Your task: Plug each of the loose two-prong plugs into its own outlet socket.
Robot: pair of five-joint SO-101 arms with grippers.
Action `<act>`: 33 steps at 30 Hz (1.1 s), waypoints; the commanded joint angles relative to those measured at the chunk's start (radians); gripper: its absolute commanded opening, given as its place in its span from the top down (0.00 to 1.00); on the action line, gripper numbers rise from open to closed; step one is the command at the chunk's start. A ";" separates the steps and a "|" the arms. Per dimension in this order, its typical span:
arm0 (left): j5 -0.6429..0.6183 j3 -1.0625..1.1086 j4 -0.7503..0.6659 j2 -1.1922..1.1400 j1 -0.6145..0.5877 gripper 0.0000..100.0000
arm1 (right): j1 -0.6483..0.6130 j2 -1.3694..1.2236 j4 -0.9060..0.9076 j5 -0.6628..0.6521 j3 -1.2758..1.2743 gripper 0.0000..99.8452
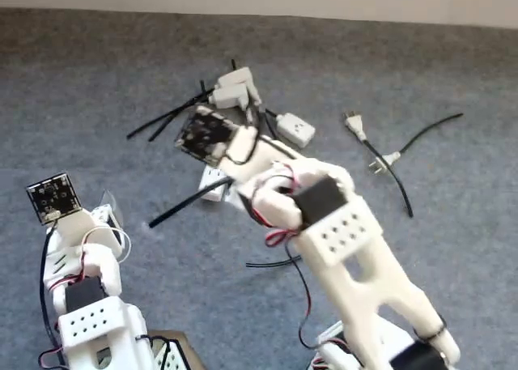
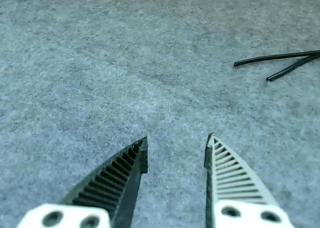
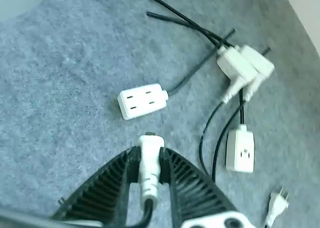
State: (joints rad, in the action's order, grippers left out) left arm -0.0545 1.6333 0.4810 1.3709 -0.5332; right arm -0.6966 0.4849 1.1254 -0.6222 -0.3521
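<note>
While nubby grey carpet covers the table, the right gripper has its ribbed black jaws clamped on a smooth white plug, near a boxy outlet socket. The left gripper hangs over bare carpet, jaws apart. A second socket, thin black cords and a small loose two-prong plug lie farther off.

You're running two white plastic arms: the left arm lower left, the right arm lower centre, both carrying black motors, red and black wires and dotted screw holes; ribbed fingers are tapering to points.
</note>
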 commanded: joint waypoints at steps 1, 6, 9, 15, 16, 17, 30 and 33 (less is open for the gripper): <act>0.002 -0.035 0.002 0.013 -0.005 0.80 | -0.016 -0.091 -0.084 -0.095 0.048 0.99; 0.000 -0.035 0.002 0.013 -0.005 0.80 | -0.013 -0.274 -0.128 -0.183 0.059 0.99; -0.002 -0.035 0.002 0.013 -0.004 0.80 | -0.019 -0.329 -0.188 -0.209 0.061 0.99; -0.002 -0.035 0.002 0.013 0.002 0.80 | -0.021 -0.361 -0.251 -0.232 0.059 0.99; -0.002 -0.033 0.002 0.013 0.007 0.80 | -0.024 -0.367 -0.252 -0.232 0.059 0.99; -0.002 -0.033 0.002 0.013 0.013 0.80 | -0.035 -0.374 -0.252 -0.233 0.059 0.99; -0.002 -0.033 0.002 0.013 0.016 0.80 | -0.101 -0.535 -0.265 -0.284 0.193 0.99; -0.002 -0.033 0.002 0.013 0.016 0.80 | -0.081 -0.565 -0.263 -0.285 0.220 0.99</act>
State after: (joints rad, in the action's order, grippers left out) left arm -0.0529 1.6333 0.4810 1.3709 -0.5286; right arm -0.8071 -0.0844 0.8784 -0.8922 -0.1987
